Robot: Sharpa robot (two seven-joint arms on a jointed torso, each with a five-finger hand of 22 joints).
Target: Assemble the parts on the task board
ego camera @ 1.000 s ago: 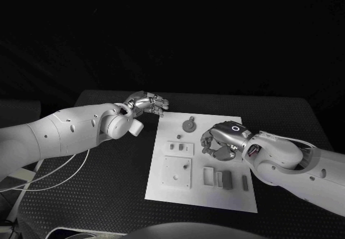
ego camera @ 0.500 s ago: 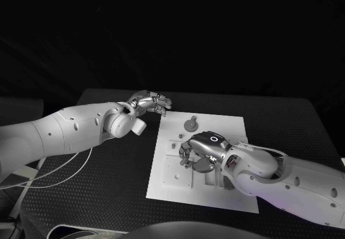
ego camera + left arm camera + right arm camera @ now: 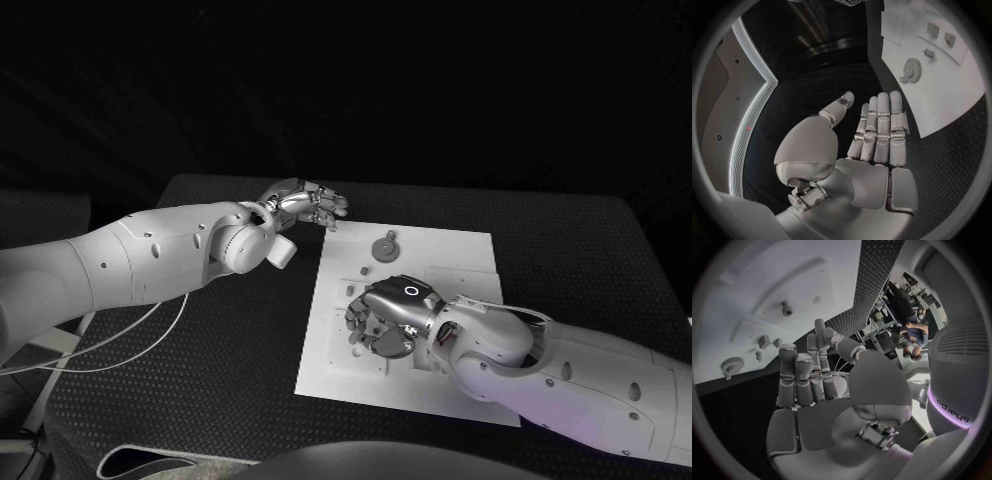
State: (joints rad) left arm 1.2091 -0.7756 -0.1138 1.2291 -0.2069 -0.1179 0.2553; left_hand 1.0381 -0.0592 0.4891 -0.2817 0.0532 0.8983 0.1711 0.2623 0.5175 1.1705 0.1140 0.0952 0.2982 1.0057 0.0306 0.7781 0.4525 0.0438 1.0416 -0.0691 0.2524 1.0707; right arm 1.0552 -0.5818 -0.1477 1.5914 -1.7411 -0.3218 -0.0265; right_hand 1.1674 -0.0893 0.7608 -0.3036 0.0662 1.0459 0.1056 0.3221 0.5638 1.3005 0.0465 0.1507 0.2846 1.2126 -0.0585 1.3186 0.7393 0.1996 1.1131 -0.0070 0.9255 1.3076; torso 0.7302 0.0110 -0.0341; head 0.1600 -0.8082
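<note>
Right robot hand (image 3: 387, 318) has swept leftward across the board (image 3: 447, 245) to its middle, fingers partly closed, probably holding a small part, though that is hidden beneath it. Gear (image 3: 385, 247) lies untouched. Left robot hand (image 3: 306, 205), open, hovers above the bench (image 3: 577, 230).

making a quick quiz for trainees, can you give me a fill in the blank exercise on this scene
1. The task board is a plate of the colour ____.
2. The robot hand over the middle of the task board is the ____ robot hand.
3. The round gear lies at the board's ____ end, seen from the robot.
4. The left robot hand holds ____.

Missing words: white; right; far; nothing
</note>
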